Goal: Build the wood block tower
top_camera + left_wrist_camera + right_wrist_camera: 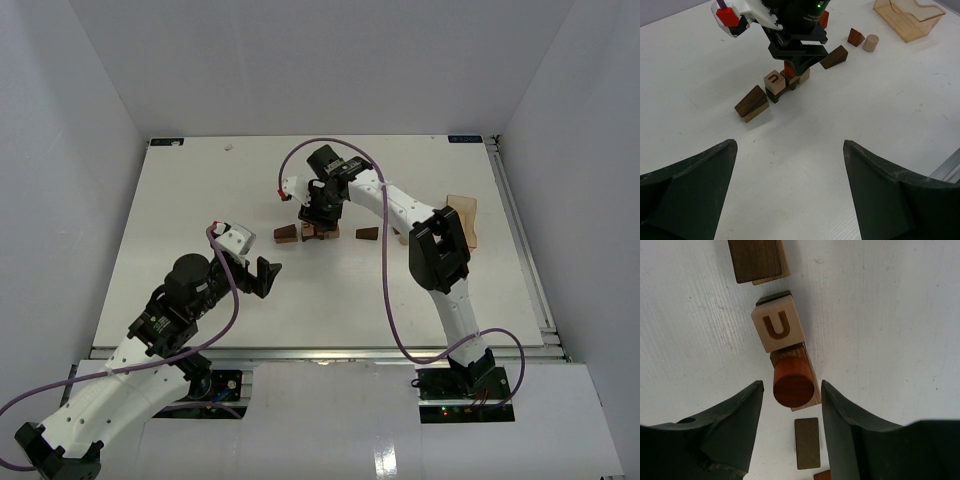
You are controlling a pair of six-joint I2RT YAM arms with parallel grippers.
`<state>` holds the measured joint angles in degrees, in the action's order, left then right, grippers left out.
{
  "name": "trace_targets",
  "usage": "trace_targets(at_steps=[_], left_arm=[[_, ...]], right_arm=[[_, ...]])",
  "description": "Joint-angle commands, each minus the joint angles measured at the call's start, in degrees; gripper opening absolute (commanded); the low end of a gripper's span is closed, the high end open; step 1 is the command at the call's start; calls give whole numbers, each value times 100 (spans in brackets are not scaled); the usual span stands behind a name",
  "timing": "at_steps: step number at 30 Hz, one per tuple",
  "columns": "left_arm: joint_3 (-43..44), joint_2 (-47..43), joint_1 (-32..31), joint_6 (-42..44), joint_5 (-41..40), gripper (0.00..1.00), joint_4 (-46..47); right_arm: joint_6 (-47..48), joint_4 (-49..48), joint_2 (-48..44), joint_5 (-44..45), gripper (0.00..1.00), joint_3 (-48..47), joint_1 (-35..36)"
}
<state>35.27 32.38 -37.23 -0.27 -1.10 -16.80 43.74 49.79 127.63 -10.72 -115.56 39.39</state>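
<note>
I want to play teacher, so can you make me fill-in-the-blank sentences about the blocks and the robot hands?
1. The pale cube shows the letter ___ on top.
2. The right hand has a reddish-brown ___ standing between its fingers.
3. The left hand holds nothing; it is ___, not shut.
Missing words: U; cylinder; open.

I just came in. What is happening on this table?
One of the two robot arms is building the wood block tower. The right gripper hangs over it, its jaws open on either side of a reddish-brown cylinder that stands upright on a brown block, beside a cube marked U. The jaws do not touch the cylinder. The left gripper is open and empty, apart from the blocks. A dark wedge lies loose nearby.
</note>
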Motion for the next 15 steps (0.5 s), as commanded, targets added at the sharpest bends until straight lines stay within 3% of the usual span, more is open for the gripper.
trace_targets(at_steps=[1, 9, 15], left_arm=[[-45, -90, 23, -25, -13, 98, 1], [-129, -245, 32, -8, 327, 98, 185], [-278, -255, 32, -212, 750, 98, 584]], right_arm=[[-177, -4, -128, -172, 59, -375, -28], [-417, -5, -868, -770, 66, -491, -304], [-237, -118, -1955, -2716, 67, 605, -1081]])
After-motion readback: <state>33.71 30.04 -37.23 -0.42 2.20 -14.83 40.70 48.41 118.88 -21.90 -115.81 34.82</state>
